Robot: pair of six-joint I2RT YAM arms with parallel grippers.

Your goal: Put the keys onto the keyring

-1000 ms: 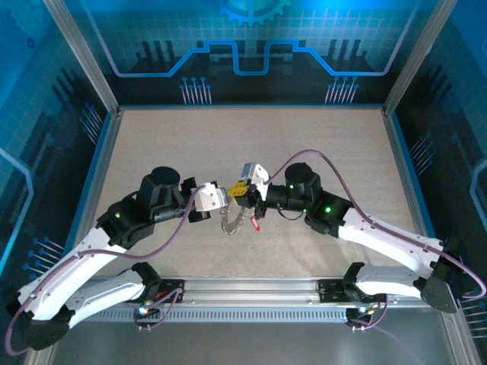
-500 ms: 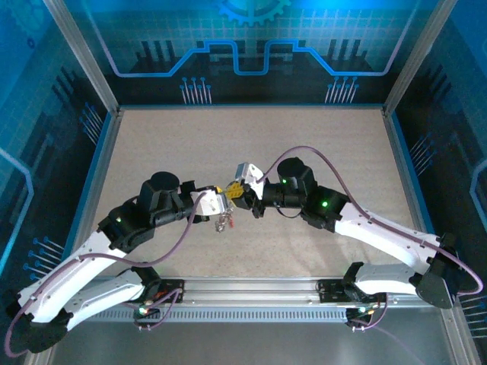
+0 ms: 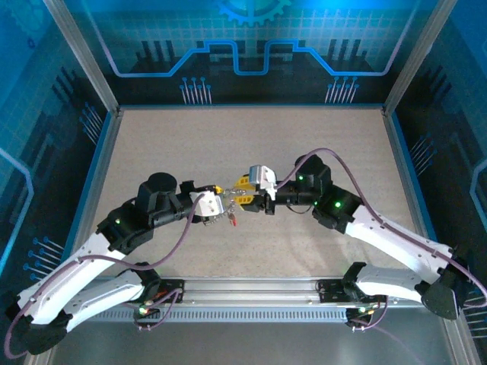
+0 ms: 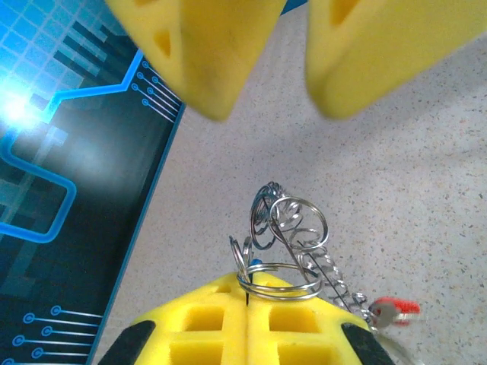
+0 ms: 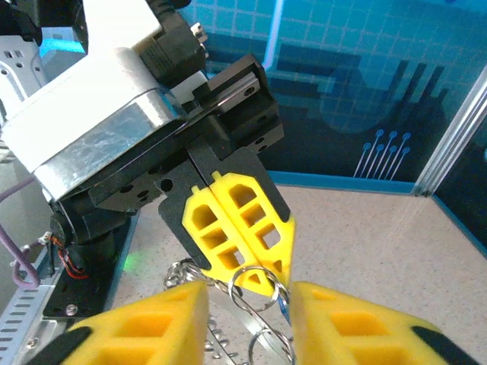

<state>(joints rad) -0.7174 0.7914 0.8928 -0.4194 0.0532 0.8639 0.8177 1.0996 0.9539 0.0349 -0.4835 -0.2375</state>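
The keyring (image 4: 285,228), a cluster of linked wire rings, is pinched between the left gripper's (image 3: 219,201) two fingers over the worktop's (image 3: 327,144) middle. One red-headed key (image 4: 394,310) is seen at its chain's end. The right gripper's (image 3: 242,195) two fingers are spread on either side of the rings.

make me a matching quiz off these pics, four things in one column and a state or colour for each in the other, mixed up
Column one:
1 left gripper
2 right gripper
3 key
4 table

Column two:
a speckled beige
b shut on the keyring
c red head
d open

Pairs: 1-b, 2-d, 3-c, 4-a
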